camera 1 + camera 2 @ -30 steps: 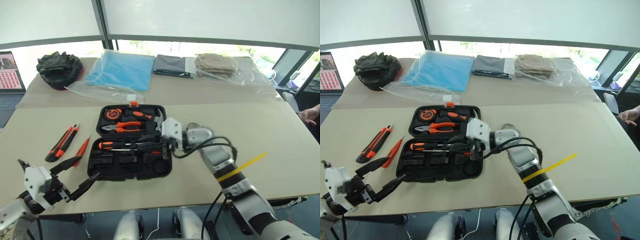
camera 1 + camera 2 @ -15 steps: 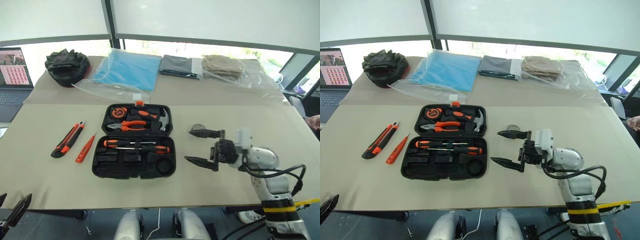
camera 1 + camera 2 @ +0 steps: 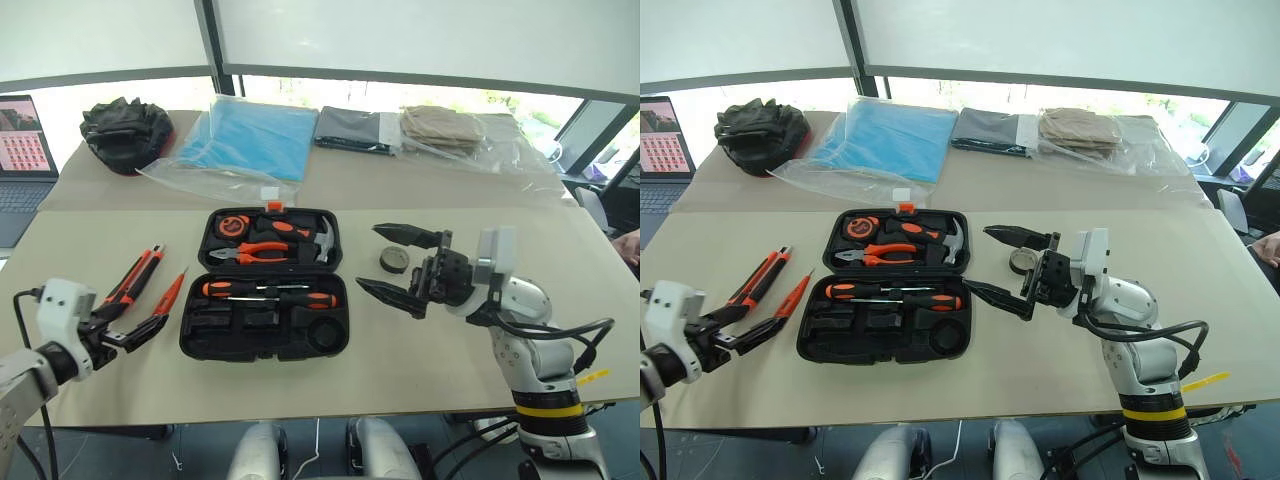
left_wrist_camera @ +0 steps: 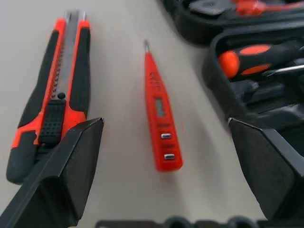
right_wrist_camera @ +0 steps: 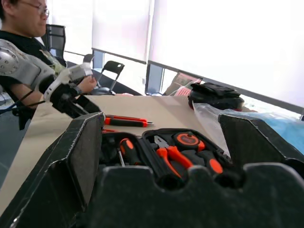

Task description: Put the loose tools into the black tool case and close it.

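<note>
Between the spread jaws of the left gripper [image 4: 164, 156] lies the slim orange pen-like tool [image 4: 158, 109], with the utility knife [image 4: 52, 90] just beside one finger; both rest on the bench [image 3: 450, 350], apart from the case. Jaws wide, holding nothing.

Change over the last second: left gripper was low at the bench's near edge by the case corner, dropped almost out of sight, and now hovers near the knife and pen tool. Right gripper [image 3: 405, 265] was over the screwdriver row inside the black tool case [image 3: 265, 290], jaws narrow; it has since drawn back clear of the case, jaws wide and empty.

Both screwdrivers [image 3: 270, 292] sit in their recesses. The small dark tape roll [image 3: 393, 260] stands on the bench between the right jaws as seen from the head, level with the far finger; contact cannot be told. Case open, lid flat.

Judgement: screwdriver placement looks finished and released. Remaining: knife, pen tool, tape roll, then closing. Left arm looks lined up to take the pen tool next.
</note>
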`<state>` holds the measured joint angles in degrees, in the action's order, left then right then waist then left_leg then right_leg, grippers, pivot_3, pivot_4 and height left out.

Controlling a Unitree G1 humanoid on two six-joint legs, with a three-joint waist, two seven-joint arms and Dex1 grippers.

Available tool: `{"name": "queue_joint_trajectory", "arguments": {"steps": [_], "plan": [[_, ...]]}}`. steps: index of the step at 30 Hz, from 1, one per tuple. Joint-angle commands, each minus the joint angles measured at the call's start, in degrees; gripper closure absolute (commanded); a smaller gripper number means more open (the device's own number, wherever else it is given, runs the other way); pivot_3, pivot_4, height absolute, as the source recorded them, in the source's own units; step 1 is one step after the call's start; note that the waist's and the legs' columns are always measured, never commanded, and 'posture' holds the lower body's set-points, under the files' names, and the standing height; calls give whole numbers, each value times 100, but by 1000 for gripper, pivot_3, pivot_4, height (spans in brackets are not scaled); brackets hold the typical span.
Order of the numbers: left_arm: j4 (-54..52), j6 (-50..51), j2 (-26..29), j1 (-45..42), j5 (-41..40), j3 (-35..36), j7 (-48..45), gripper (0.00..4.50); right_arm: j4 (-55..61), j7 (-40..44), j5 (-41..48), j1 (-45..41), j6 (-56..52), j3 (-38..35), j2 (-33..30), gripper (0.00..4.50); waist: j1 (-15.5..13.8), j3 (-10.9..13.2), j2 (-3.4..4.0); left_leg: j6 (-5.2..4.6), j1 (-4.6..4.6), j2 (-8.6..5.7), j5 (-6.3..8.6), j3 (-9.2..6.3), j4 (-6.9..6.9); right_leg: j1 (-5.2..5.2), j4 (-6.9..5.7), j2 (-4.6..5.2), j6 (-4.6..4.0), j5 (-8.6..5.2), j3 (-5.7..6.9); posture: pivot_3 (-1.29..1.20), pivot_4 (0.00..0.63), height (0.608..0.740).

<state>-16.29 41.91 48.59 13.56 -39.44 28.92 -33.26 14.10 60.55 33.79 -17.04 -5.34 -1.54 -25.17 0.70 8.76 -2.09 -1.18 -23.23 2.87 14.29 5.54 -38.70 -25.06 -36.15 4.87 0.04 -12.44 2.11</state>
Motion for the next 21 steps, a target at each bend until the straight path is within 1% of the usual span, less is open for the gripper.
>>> {"name": "queue_joint_trajectory", "arguments": {"steps": [1, 7, 12, 14, 15, 16, 18, 19, 20, 21], "plan": [[69, 343, 23, -417, 90, -195, 196, 0, 287, -139, -10, -89, 67, -5, 27, 41, -7, 0, 0, 0, 0, 0, 0, -2, 0, 1, 0, -1, -1, 0, 2, 0, 150, 740], [275, 518, -255, -1282, 394, -935, 411, 0, 374, -246, -75, -85, 88, 120, 51, 41, -28, 0, 0, 1, 1, -4, -1, -2, -9, 6, 0, 7, 2, 1, 3, 0, 150, 740], [597, 1007, -280, -1661, 753, -1310, 676, 0, 393, -242, -86, -63, 89, 152, 57, 41, -98, 0, 0, 1, 5, -8, -2, -3, -13, 12, -3, 9, 5, 3, 3, 0, 150, 740], [682, 1135, -302, -1720, 797, -1326, 679, 511, 415, -242, -88, -33, 94, 161, 51, 0, -119, 0, 1, 1, 14, -7, -2, -3, -13, 19, -5, 9, 5, 3, 3, 0, 150, 740], [679, 1127, -296, -1725, 828, -1342, 650, 699, 427, -240, -88, -10, 100, 162, 44, 0, -119, 0, 2, 2, 19, -6, -3, -4, -13, 23, -7, 8, 4, 3, 3, 0, 150, 740], [654, 1169, -289, -1729, 840, -1362, 625, 1130, 437, -233, -83, 13, 106, 155, 31, 0, -119, 0, 2, 3, 25, -5, -4, -3, -12, 28, -6, 7, 4, 3, 3, 0, 150, 740], [593, 1183, -290, -1724, 841, -1387, 529, 1747, 452, -226, -82, 48, 110, 138, 8, 0, -119, 0, 2, 3, 36, -4, -3, -3, -11, 38, -5, 7, 3, 2, 3, 0, 150, 740], [576, 1195, -302, -1713, 839, -1375, 509, 2177, 461, -225, -85, 64, 111, 128, -3, 0, -119, 0, 2, 3, 36, -4, -3, -3, -11, 40, -3, 8, 3, 2, 2, 0, 150, 740], [569, 1175, -310, -1694, 848, -1352, 484, 2472, 473, -229, -90, 79, 111, 120, -14, 0, -119, 0, 2, 3, 37, -5, -3, -3, -11, 41, -3, 9, 3, 2, 2, 0, 150, 740], [573, 1110, -310, -1673, 876, -1332, 448, 2880, 481, -231, -94, 92, 113, 113, -24, 0, -119, 0, 2, 3, 37, -5, -3, -3, -11, 42, -2, 9, 3, 2, 2, 0, 150, 740]]}}
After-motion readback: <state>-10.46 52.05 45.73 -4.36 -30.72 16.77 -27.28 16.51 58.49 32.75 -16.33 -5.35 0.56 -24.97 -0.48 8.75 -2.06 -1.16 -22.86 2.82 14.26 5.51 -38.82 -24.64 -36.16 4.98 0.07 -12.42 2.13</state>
